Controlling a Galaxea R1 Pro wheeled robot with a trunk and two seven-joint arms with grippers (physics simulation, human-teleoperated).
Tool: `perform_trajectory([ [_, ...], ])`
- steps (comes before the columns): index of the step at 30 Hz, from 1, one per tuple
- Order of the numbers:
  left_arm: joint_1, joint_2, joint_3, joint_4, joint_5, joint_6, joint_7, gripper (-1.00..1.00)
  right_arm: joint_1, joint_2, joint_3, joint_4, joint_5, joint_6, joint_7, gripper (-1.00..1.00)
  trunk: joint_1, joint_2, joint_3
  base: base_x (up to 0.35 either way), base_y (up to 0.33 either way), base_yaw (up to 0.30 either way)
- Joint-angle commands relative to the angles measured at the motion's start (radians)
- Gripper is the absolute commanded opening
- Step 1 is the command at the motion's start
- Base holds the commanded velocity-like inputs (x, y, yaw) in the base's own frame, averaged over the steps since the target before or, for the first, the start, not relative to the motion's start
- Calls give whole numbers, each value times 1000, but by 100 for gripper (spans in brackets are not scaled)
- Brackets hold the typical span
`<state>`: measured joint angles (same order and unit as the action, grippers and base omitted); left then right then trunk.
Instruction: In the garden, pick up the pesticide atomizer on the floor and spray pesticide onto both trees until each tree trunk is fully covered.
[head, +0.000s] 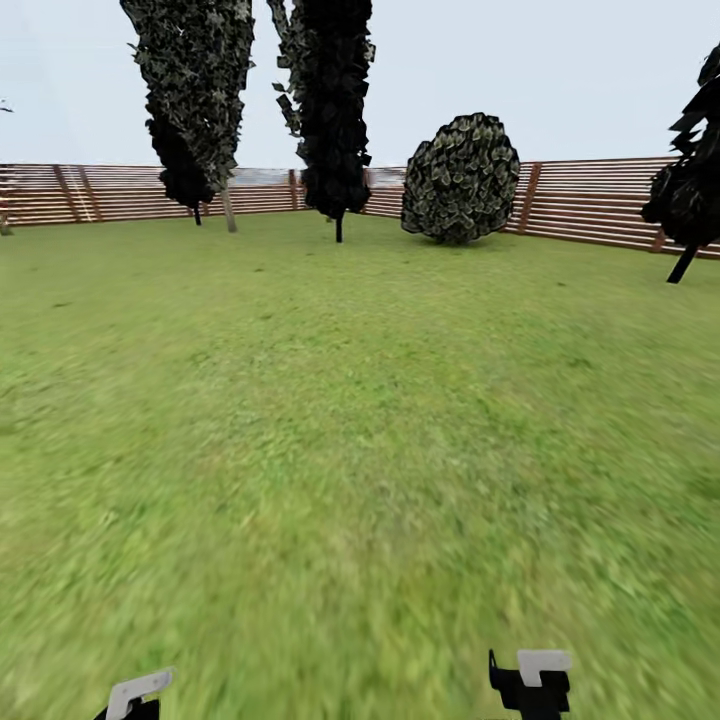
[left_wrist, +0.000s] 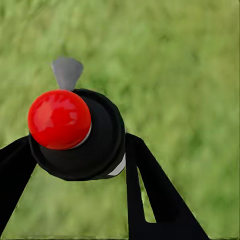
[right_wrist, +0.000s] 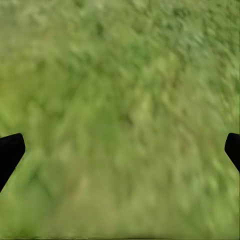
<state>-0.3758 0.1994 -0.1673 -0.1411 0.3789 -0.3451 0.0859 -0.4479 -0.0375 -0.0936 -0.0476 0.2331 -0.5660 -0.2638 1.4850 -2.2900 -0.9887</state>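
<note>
My left gripper (left_wrist: 75, 155) is shut on the pesticide atomizer (left_wrist: 100, 145), a black body with a red round cap (left_wrist: 59, 119) and a grey tip (left_wrist: 66, 71), held above the grass floor (left_wrist: 180, 75). My right gripper (right_wrist: 120, 150) is open over bare grass, with only its dark fingertips (right_wrist: 10, 152) showing at the picture's edges. In the head view, a tall tree (head: 200, 70) with grey-green leaves and a thin-looking pale trunk (head: 230, 212) stands far off at the back left by the fence. Parts of both arms show at the bottom edge (head: 135, 695) (head: 530, 680).
A wide lawn (head: 360, 420) stretches ahead to a brown slat fence (head: 590, 200). Black-foliaged conifers stand at the back centre (head: 335, 100) and at the right edge (head: 690, 190). A round leafy bush (head: 460, 180) sits in front of the fence.
</note>
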Motion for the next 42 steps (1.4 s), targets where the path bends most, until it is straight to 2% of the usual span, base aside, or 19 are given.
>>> perform_trajectory([
  [1, 0, 0, 0, 0, 0, 0, 0, -100, 0, 0, 0, 0, 0, 0, 0, 100, 0, 0, 0, -213, 209, 281],
  [17, 0, 0, 0, 0, 0, 0, 0, -100, 0, 1, 0, 0, 0, 0, 0, 100, 0, 0, 0, -197, 167, 281],
  [28, 0, 2, 2, 0, 0, 0, 1, -100, 0, 1, 0, 0, 0, 0, 0, 100, 0, 0, 0, 3, 6, 281],
  [42, 0, 3, 5, 0, 0, 0, 3, -100, 0, 1, 0, 0, 0, 0, 0, 100, 0, 0, 0, 130, 272, 281],
])
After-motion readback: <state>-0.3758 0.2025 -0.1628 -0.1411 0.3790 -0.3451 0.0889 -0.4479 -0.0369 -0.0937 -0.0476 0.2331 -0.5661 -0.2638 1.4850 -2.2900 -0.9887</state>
